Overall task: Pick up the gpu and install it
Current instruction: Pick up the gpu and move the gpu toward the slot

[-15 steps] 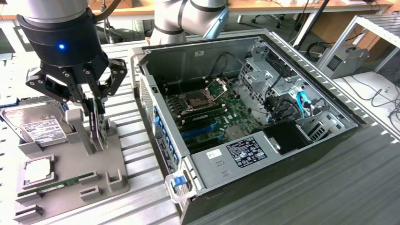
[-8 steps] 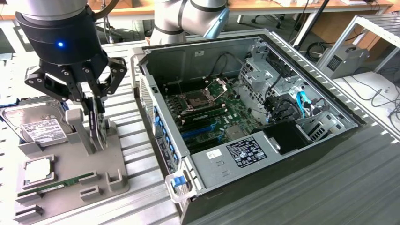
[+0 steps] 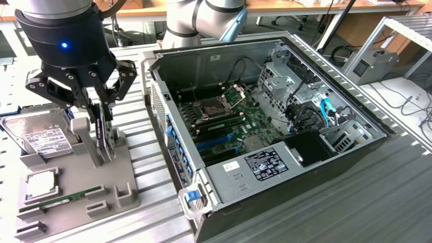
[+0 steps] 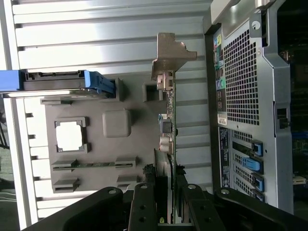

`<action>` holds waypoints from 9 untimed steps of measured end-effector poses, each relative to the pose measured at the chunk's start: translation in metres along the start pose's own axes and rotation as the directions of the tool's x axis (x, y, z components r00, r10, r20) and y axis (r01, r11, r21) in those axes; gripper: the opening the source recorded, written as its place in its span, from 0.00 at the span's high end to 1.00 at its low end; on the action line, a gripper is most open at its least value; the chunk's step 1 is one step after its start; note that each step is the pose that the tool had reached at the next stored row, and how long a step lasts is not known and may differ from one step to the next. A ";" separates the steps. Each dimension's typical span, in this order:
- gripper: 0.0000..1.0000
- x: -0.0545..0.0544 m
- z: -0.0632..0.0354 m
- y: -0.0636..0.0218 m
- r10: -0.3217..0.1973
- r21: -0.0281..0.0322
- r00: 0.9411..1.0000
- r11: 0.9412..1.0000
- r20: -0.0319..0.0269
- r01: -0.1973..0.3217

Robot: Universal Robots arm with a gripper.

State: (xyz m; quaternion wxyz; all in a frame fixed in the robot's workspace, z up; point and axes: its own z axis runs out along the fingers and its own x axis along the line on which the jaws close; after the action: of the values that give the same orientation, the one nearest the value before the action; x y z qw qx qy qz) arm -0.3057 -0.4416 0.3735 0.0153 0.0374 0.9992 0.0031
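Note:
The gpu (image 3: 103,143) stands on edge in a slot of the grey holder tray (image 3: 125,174), at the exterior view's left. It is a thin dark card. In the wrist view the gpu (image 4: 169,120) is seen edge-on, with its silver end bracket (image 4: 169,57) at the far end. My gripper (image 3: 101,129) hangs straight over it from above, one finger on each side of the card and shut on it. The gripper (image 4: 163,195) fingers (image 4: 143,202) flank the card's near end closely. The card's lower edge still sits at the holder.
The holder also carries a silver hard drive (image 3: 40,135), a CPU (image 3: 42,183) and a green RAM stick (image 3: 62,199). The open computer case (image 3: 368,147) lies at the exterior view's right with its motherboard (image 3: 223,124) exposed. Its perforated rear panel (image 4: 245,77) is close beside the card.

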 end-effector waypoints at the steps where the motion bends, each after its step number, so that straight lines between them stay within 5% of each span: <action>1: 0.73 0.000 -0.0003 0.0000 0.000 0.000 1.000 1.000 0.000 0.000; 9: 0.73 0.000 -0.0035 0.0000 0.000 0.000 1.000 1.000 0.000 0.000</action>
State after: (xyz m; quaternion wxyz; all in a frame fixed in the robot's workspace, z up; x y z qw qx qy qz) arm -0.3057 -0.4415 0.3770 0.0153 0.0374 0.9992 0.0031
